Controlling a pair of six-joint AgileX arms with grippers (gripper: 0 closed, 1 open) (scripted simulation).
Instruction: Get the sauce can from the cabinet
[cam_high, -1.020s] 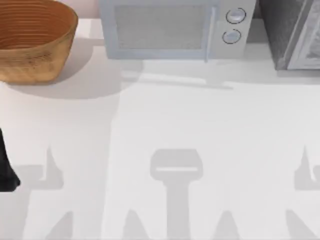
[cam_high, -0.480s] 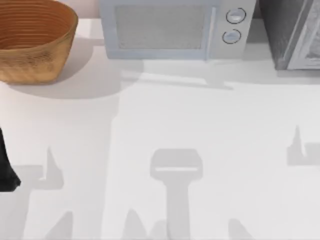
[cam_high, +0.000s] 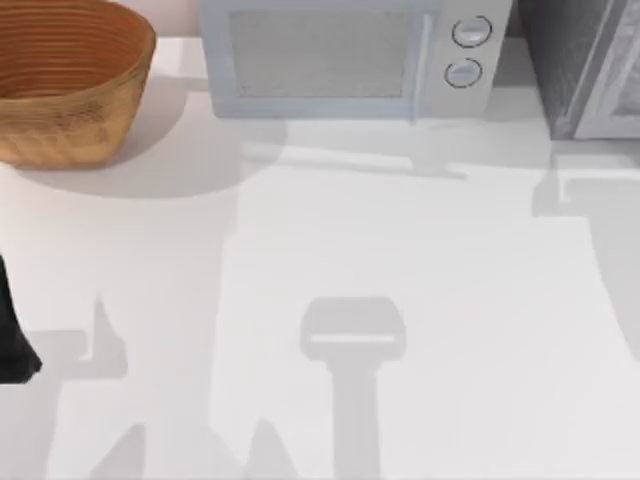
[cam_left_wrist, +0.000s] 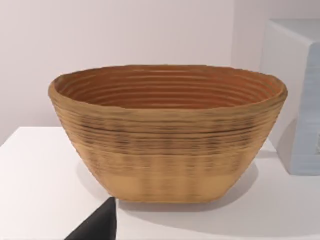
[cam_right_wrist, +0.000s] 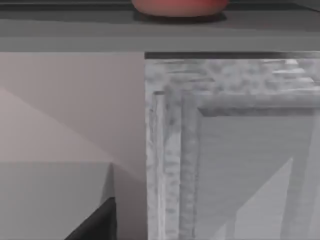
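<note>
Your right wrist camera faces the cabinet (cam_right_wrist: 225, 150) front at close range, and a red rounded thing, maybe the sauce can (cam_right_wrist: 180, 7), sits on a dark ledge above it. Left of the cabinet stand the microwave (cam_high: 340, 60) and basket (cam_high: 70, 80) on the white table (cam_high: 400, 250). Your left arm (cam_high: 12, 340) sits parked at the table's left edge, far from the cabinet; I cannot tell whether either gripper is clenched or released.

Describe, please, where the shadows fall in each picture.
Top view: soft grey arm-shaped shadows lie on the white table, and one large shadow spreads below the cabinet. Left wrist view: the basket casts a faint shadow around its base. Right wrist view: slanted shadows cross the cabinet's front panel.
</note>
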